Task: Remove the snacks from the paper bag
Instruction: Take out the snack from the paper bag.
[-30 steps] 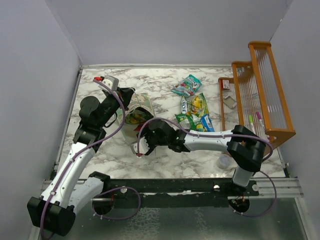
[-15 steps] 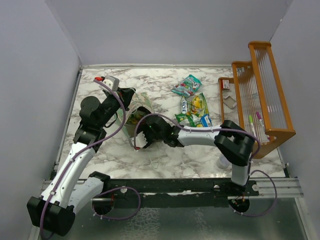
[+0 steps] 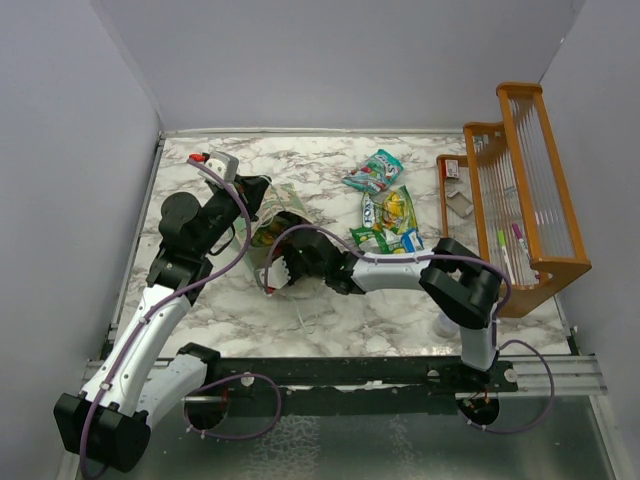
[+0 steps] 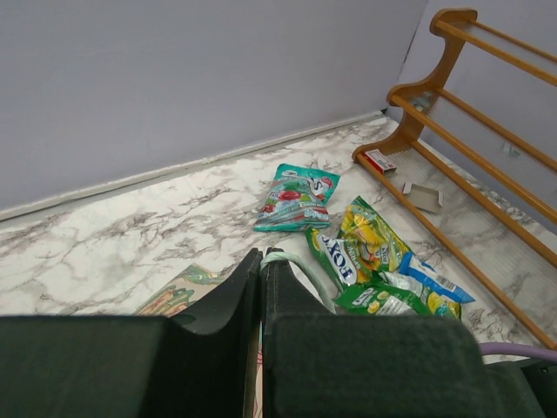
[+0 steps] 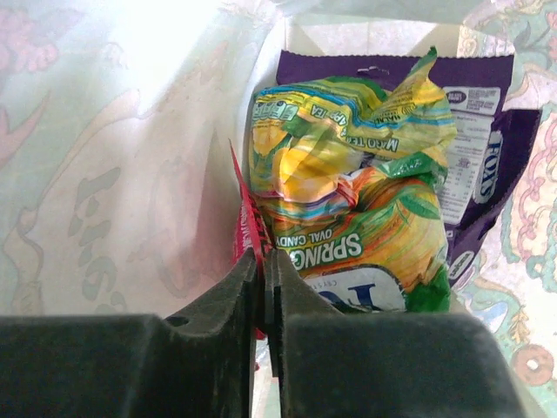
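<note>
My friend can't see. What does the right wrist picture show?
Looking into the paper bag: the right gripper, jaws closed, pinches the edge of a red packet beside a yellow-green packet, with a purple packet behind.

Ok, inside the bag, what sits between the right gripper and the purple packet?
In the right wrist view, a crumpled green-yellow packet lies between the right gripper and the purple packet; the fingers seem to pinch a red packet.
</note>
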